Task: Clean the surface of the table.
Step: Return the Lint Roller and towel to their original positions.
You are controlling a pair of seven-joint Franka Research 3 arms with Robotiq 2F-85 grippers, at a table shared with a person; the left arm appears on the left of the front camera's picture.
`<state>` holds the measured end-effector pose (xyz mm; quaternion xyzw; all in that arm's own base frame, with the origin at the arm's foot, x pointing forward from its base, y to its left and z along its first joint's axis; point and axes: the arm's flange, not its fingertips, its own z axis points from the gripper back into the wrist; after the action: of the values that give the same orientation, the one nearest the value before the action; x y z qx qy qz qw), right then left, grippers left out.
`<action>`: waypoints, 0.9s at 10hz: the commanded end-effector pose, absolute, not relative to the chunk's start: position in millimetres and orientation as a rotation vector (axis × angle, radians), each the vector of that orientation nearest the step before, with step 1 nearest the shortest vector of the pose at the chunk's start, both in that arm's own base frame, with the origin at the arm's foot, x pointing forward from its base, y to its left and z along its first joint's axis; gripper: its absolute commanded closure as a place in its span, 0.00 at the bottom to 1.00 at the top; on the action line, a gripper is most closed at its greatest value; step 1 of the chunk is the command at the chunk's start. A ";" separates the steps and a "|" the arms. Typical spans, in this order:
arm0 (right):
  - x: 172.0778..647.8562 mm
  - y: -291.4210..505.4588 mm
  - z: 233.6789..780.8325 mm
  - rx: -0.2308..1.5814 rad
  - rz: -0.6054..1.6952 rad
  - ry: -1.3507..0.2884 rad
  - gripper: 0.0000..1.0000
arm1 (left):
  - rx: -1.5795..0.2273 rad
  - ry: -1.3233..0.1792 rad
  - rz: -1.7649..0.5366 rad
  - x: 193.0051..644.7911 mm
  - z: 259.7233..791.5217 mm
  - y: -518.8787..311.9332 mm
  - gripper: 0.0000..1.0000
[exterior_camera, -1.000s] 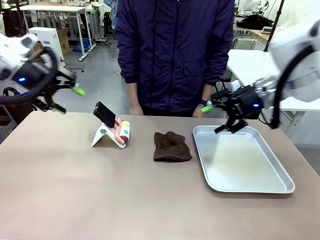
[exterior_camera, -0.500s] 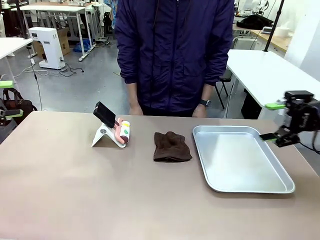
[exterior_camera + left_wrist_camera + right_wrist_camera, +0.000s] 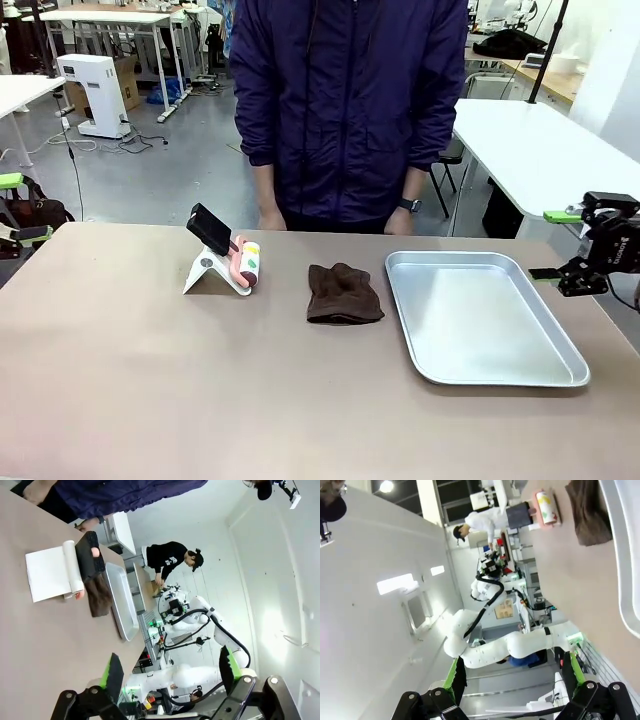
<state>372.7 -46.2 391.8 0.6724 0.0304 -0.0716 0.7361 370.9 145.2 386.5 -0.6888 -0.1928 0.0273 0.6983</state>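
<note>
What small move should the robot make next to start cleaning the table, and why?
Probably bring the right gripper, open and off the table's right edge, across the metal tray toward the brown cloth, which lies untouched on the tabletop.

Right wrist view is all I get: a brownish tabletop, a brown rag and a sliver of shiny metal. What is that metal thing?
Observer: A shiny rectangular metal tray. It lies flat on the taupe table, to the right of the crumpled brown cloth, and has nothing in it.
Operator: Is anybody at the table?
Observer: Yes, a person in a dark blue jacket stands at the far edge, facing the robot.
Operator: And where is the gripper I'm looking along?
Observer: The right gripper hangs open in the air off the tray's far right corner, holding nothing.
</note>
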 end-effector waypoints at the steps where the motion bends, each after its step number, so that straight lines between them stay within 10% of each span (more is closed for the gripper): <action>1: 366.5 -46.8 400.5 1.499 -0.140 0.114 0.00 | -1.534 -0.468 0.097 356.3 392.5 148.2 0.00; 9: 366.5 -46.8 400.5 1.499 -0.140 0.114 0.00 | -1.534 -0.468 0.097 356.3 392.5 148.2 0.00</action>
<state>368.2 -44.5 394.8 0.6828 0.0431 -0.0609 0.7268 360.0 151.2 390.2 -0.6861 -0.2058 0.0352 0.6969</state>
